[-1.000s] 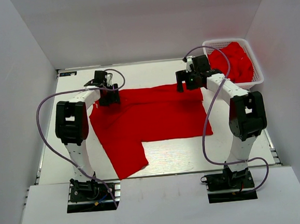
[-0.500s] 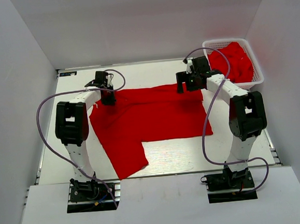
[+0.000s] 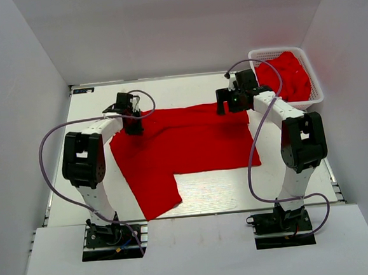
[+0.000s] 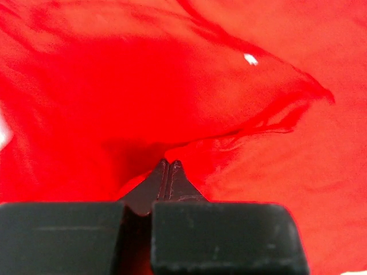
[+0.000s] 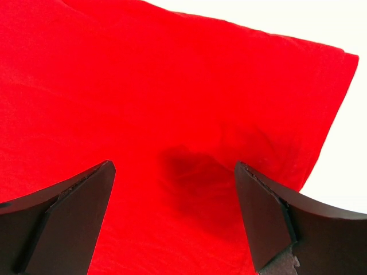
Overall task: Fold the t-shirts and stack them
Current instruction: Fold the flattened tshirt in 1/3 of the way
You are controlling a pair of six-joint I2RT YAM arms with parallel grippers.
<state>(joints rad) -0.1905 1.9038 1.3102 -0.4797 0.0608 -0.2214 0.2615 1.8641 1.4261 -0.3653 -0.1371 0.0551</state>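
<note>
Left of centre, our left gripper [image 4: 167, 166] pinches the spread t-shirt [image 3: 190, 140]; our right gripper [image 5: 173, 165] gapes over it; no stack yet.

Top camera looks down from behind; each wrist camera peers closely past its fingertips [image 5: 74, 206] at the shared t-shirt [image 3: 190, 137].

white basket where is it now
Top view: the white basket sits at the far right corner of the table, right of the right gripper, with red cloth inside.

L arm [image 3: 84, 161] reaches fwd, L fingers [image 4: 156, 184] pinched shut; R arm [image 3: 302, 142] reaches fwd, R fingers [image 5: 71, 215] spread wide.
</note>
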